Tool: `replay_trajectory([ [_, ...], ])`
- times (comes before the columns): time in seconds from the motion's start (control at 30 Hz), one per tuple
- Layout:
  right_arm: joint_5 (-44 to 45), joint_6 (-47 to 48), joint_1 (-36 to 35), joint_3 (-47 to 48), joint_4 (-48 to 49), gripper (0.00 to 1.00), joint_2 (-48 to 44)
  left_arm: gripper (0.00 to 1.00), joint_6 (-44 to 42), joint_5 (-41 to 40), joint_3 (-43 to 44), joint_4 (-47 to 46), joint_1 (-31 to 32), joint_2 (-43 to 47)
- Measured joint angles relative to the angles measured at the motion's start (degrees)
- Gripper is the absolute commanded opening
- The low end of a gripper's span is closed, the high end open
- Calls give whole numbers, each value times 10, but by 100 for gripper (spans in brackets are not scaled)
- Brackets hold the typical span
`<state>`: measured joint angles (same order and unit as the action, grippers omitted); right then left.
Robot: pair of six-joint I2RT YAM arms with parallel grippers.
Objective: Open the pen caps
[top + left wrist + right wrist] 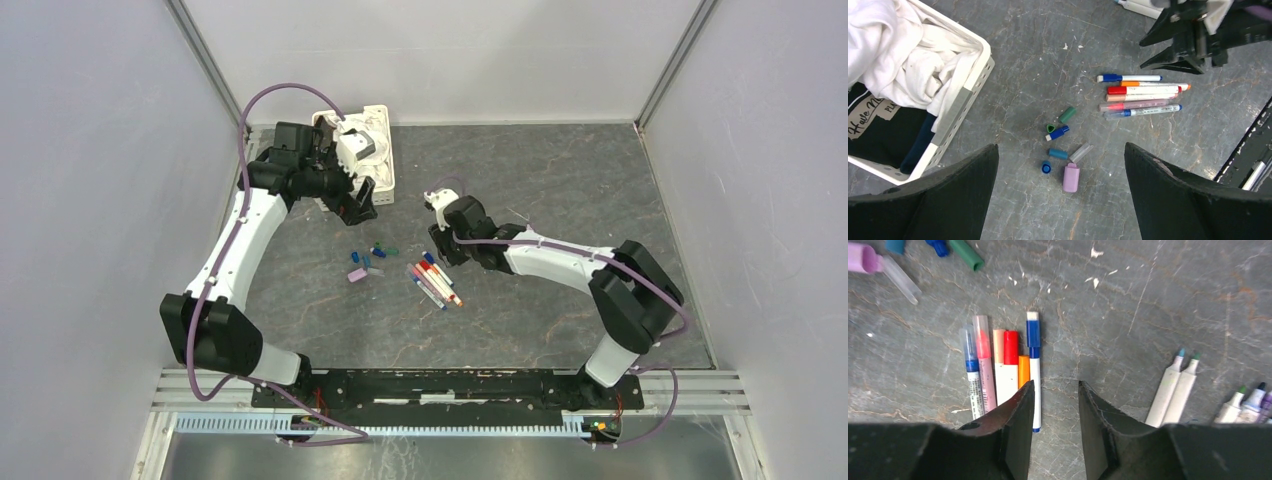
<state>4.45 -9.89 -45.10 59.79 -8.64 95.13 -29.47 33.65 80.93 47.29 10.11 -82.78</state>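
Seven loose caps [1058, 132] lie mid-counter, just left of six capped pens [1143, 91]. The right fingers [1024, 410] hover partly apart beside those pens, gripping nothing. The left fingers [973, 180] gape wide above the caps.

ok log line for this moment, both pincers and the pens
left pincer: open, empty, over loose caps | right pincer: open, empty, at capped pens | uncapped pens: lying apart

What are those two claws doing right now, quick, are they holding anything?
Left gripper: wide open, holding nothing.
Right gripper: partly open, also empty.
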Motion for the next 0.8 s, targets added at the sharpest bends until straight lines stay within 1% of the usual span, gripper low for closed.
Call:
replay_trajectory([
  [0.17, -7, -1, -6, -11, 2, 40, 31, 100, -2, 10, 0, 11, 0, -1],
  [0.8, -23, -3, -9, -23, 22, 36, 73, 100, -40, 15, 8, 54, 0, -10],
])
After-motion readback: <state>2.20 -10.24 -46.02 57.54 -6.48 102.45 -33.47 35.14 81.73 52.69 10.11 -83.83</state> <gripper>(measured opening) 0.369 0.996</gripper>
